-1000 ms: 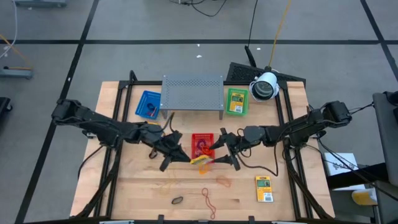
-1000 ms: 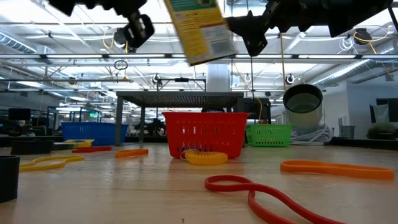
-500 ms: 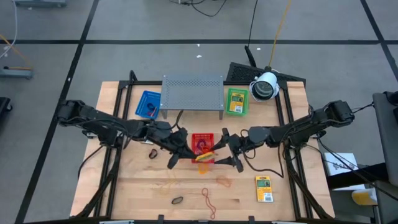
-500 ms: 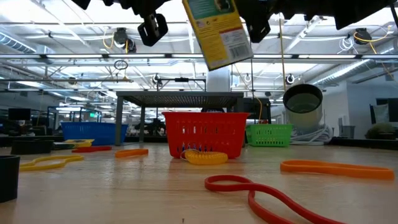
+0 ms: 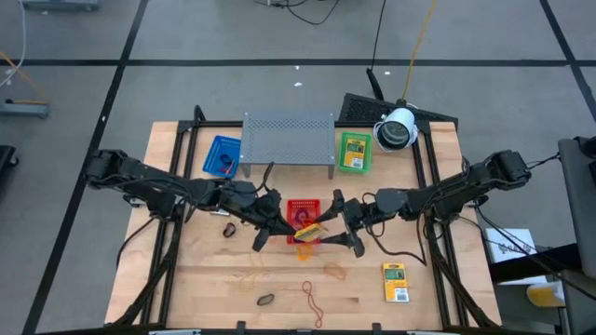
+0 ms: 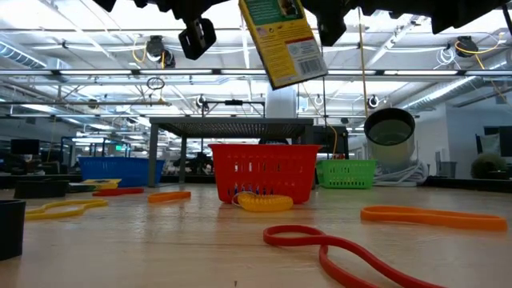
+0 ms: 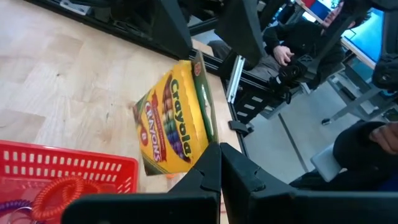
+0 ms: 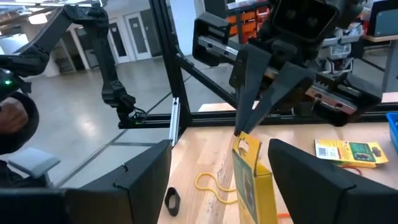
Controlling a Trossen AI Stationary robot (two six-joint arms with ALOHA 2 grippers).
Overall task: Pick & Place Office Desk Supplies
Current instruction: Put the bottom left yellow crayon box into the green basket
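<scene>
Mid-task: left gripper point(image 7: 217, 163) clamped on the flat yellow-and-green crayon packet point(image 7: 174, 118) above the red mesh basket point(image 5: 303, 217), right gripper point(image 8: 221, 180) spread wide beside it, another packet point(image 5: 396, 282) and rubber-band loops point(image 5: 313, 300) left on the table.

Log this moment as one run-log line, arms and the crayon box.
left gripper: shut on yellow-and-green crayon box | box: above red mesh basket | right gripper: open around the box

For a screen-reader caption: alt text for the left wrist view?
The left gripper's shut fingers pinch the edge of a yellow-and-green crayon box held above a wooden table, beside a red basket.
</scene>
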